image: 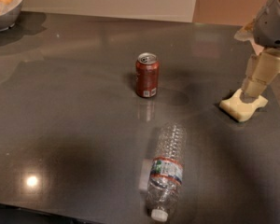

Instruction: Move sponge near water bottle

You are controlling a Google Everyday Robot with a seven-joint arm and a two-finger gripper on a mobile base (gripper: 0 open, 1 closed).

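Observation:
The sponge (239,109) is a pale yellow foam block lying flat on the dark table at the right. My gripper (251,93) comes down from the upper right, and its cream tip hangs above the sponge's top right part. The water bottle (167,171) lies on its side near the front edge, white cap towards me, with a red, green and white label. It is well to the left of and in front of the sponge.
A reddish-brown soda can (147,74) stands upright in the middle of the table (70,125), behind the bottle. A bowl of rounded orange-brown items (1,6) sits at the far left corner. The table's right edge runs close behind the sponge.

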